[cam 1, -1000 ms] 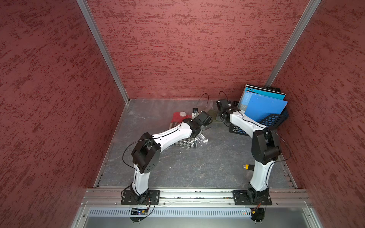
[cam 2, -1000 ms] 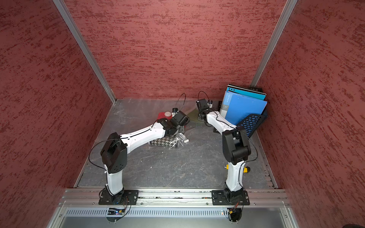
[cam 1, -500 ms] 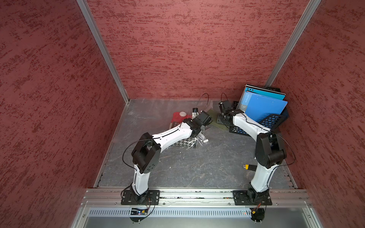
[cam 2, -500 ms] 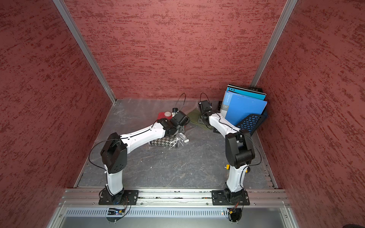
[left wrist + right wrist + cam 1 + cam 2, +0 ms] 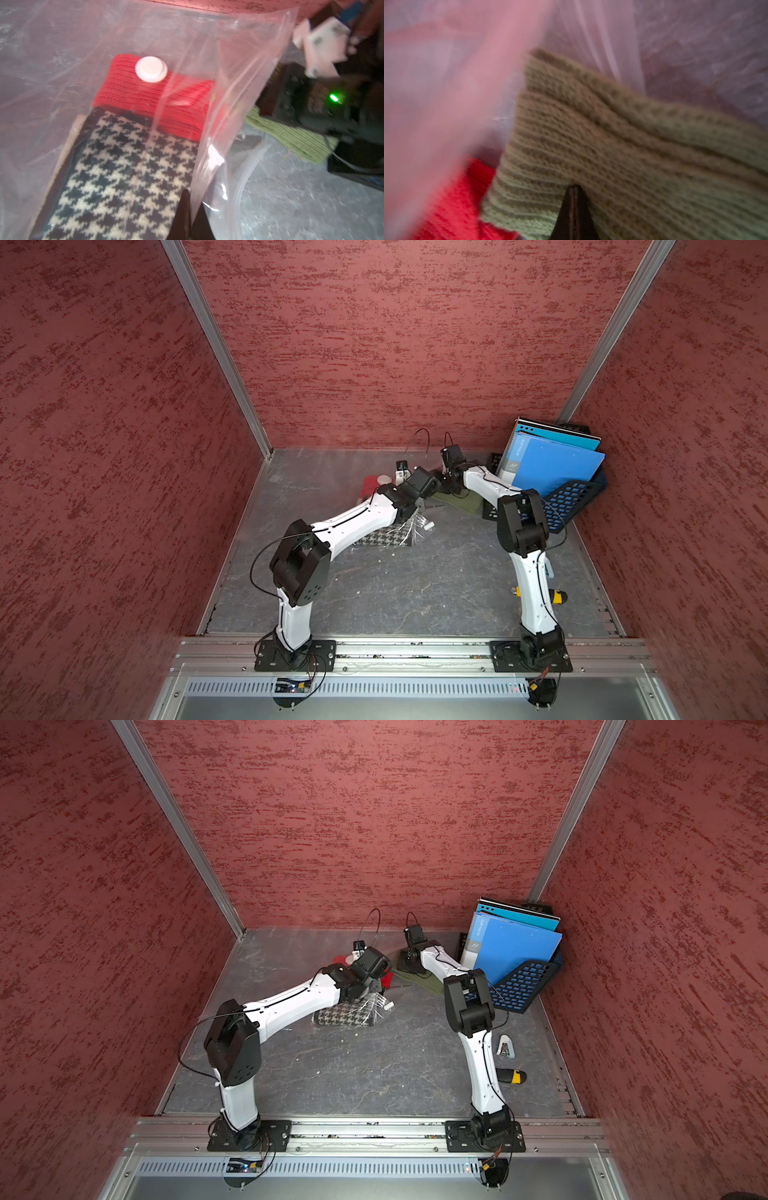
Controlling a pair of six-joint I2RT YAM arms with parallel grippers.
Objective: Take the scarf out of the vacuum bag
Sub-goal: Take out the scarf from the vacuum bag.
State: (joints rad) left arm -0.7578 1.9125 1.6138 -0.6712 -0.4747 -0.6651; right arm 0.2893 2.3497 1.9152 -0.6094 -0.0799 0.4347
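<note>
At the bag's mouth, left claw [image 5: 189, 216], clenched on the vacuum bag [image 5: 207, 47], should anchor it while right claw [image 5: 574, 207], gripping the green scarf [image 5: 612, 145], draws straight out.

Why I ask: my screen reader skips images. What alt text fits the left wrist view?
A clear vacuum bag holds a houndstooth scarf and, beyond it, a red knit scarf under the round white valve cap. The left end effector, shut, pinches the bag's edge. Beside the bag, a green knit scarf lies on the grey table.
</note>
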